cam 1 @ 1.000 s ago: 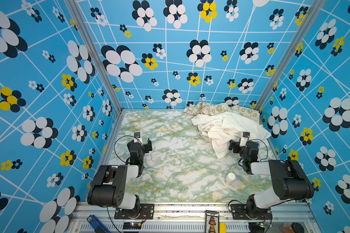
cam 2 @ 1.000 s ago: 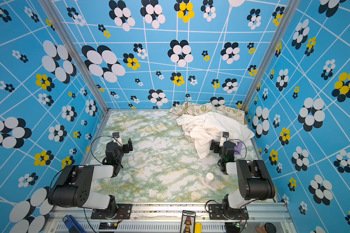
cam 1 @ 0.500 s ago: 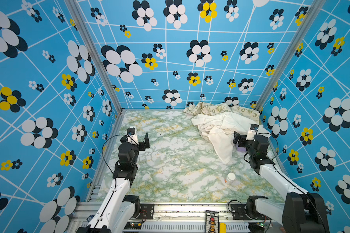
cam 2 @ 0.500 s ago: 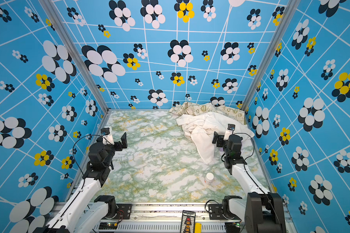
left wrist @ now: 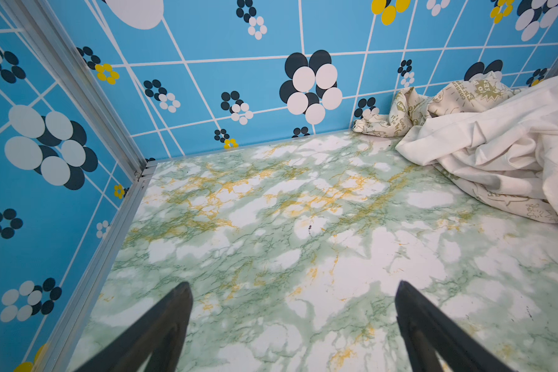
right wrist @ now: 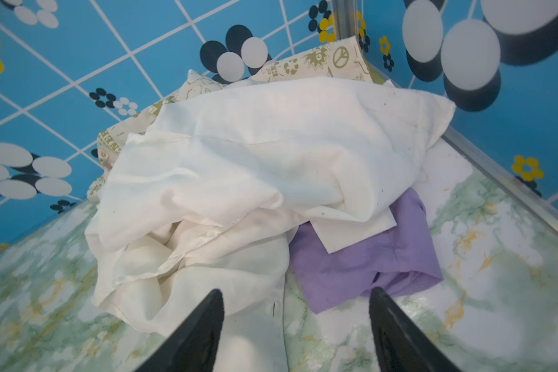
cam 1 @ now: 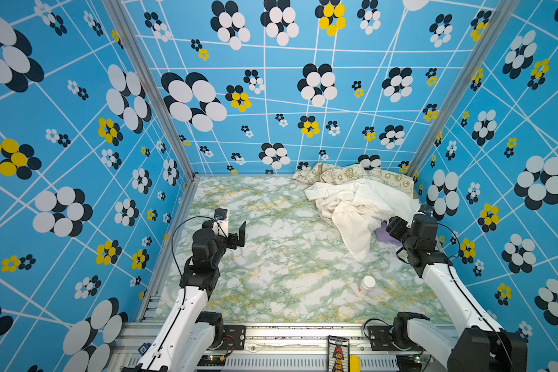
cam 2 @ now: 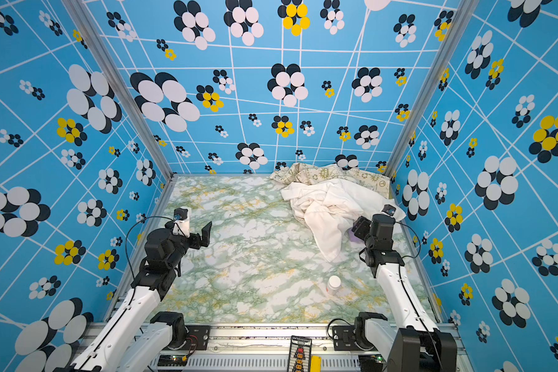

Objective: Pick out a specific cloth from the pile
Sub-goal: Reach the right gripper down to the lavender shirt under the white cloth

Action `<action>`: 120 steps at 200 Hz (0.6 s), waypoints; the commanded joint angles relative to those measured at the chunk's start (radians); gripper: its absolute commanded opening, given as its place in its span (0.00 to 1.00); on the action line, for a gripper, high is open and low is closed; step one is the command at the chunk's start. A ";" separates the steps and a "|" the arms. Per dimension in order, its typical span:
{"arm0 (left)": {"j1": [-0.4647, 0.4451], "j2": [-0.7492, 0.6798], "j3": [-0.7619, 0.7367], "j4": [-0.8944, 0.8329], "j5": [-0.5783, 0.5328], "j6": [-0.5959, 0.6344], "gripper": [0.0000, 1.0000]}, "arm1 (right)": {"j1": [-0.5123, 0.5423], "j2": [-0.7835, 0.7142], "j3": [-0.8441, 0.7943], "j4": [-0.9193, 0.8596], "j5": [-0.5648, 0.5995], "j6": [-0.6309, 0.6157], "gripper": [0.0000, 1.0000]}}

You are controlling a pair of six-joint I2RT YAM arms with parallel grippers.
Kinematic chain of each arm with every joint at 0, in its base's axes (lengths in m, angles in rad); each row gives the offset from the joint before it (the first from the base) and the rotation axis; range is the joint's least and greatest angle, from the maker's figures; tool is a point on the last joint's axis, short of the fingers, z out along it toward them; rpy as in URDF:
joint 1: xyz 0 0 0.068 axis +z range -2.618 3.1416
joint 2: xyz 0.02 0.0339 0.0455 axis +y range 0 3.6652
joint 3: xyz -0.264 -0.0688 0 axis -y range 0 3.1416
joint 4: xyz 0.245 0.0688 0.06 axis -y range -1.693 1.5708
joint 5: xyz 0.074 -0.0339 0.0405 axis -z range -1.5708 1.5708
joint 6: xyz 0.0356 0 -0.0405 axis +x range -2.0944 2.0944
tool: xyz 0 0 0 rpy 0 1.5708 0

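Counted left to right: two grippers, three cloths, one bottle. At 9 o'clock on the green-marbled table (cam 1: 271,257), left gripper (left wrist: 292,285) over bare surface, fingers spread wide, clasping nothing. At 1 o'clock, cream cloth (cam 1: 335,174) against the back wall, olive prints including a peace sign and recycling marks, lettering too small to read surely. Heaped on it, plain white cloth (cam 1: 351,206). At 5 o'clock, small white bottle (cam 1: 367,283). At 3 o'clock, the cloth (right wrist: 361,254): lavender-purple, soft, hemmed, mostly tucked under the white one, one corner exposed. Just before it, right gripper (right wrist: 297,290), fingers parted, gripping nothing.
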 commanded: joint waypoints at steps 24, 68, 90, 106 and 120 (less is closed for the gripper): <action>-0.016 -0.054 0.035 -0.069 0.191 0.005 0.99 | -0.055 0.137 0.006 -0.056 -0.051 0.203 0.69; -0.020 -0.174 0.016 -0.127 0.278 -0.023 0.99 | -0.068 0.242 0.001 -0.004 -0.061 0.258 0.59; -0.022 -0.229 -0.015 -0.139 0.270 -0.050 0.99 | -0.071 0.286 0.003 0.006 -0.044 0.271 0.55; -0.023 -0.256 -0.027 -0.155 0.261 -0.073 0.99 | -0.071 0.313 0.001 0.013 -0.021 0.274 0.51; -0.024 -0.282 -0.027 -0.171 0.259 -0.094 0.99 | -0.076 0.330 -0.008 0.026 -0.013 0.287 0.47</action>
